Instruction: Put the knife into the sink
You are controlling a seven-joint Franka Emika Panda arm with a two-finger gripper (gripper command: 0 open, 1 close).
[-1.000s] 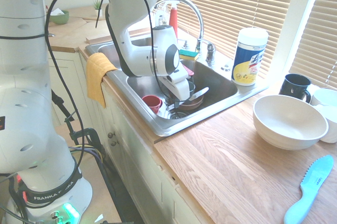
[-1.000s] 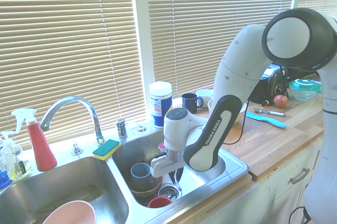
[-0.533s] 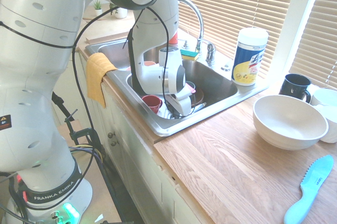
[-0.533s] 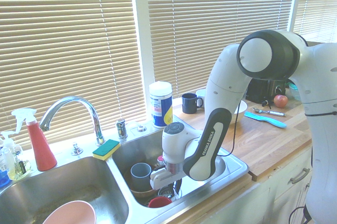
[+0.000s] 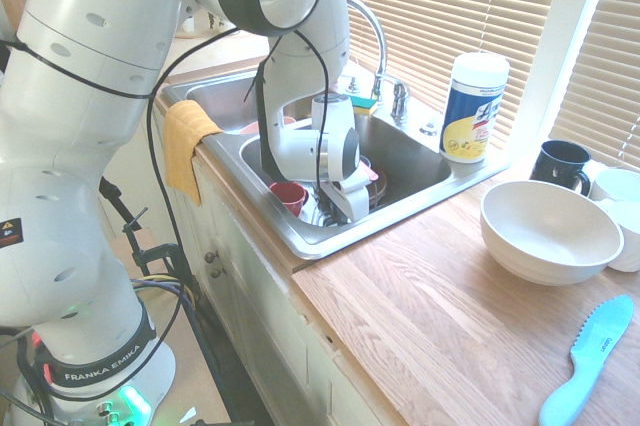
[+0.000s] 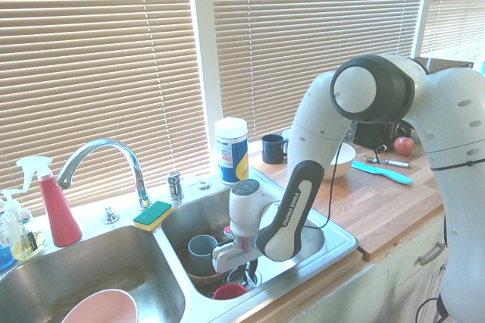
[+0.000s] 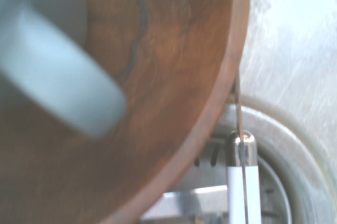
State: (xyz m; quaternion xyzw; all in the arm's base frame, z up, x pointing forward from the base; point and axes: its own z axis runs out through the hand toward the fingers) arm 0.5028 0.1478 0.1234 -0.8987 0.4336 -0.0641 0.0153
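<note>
My gripper (image 5: 338,212) (image 6: 241,268) is low inside the right basin of the steel sink (image 5: 300,237) (image 6: 342,236), and its fingers are hidden among the dishes there. It is shut on the knife (image 7: 243,181), which shows only in the wrist view: a white handle, a silver collar and the thin blade edge-on. The blade runs along the rim of a brown bowl (image 7: 158,71) (image 6: 206,274) holding a grey cup (image 7: 58,90) (image 6: 201,250). Below the knife lies the sink drain (image 7: 287,182). A red cup (image 5: 289,194) (image 6: 227,291) sits beside the gripper.
On the wooden counter stand a large white bowl (image 5: 548,229), a light-blue plastic knife (image 5: 588,359) (image 6: 383,174), a black mug (image 5: 561,166) and a wipes canister (image 5: 473,106) (image 6: 231,150). The faucet (image 6: 106,160), a sponge (image 6: 154,214) and a yellow cloth (image 5: 185,141) border the sink.
The arm has sunk lower into the right basin with the knife. The knife, visible beside the gripper a second ago, is now hidden behind it in the exterior views.
</note>
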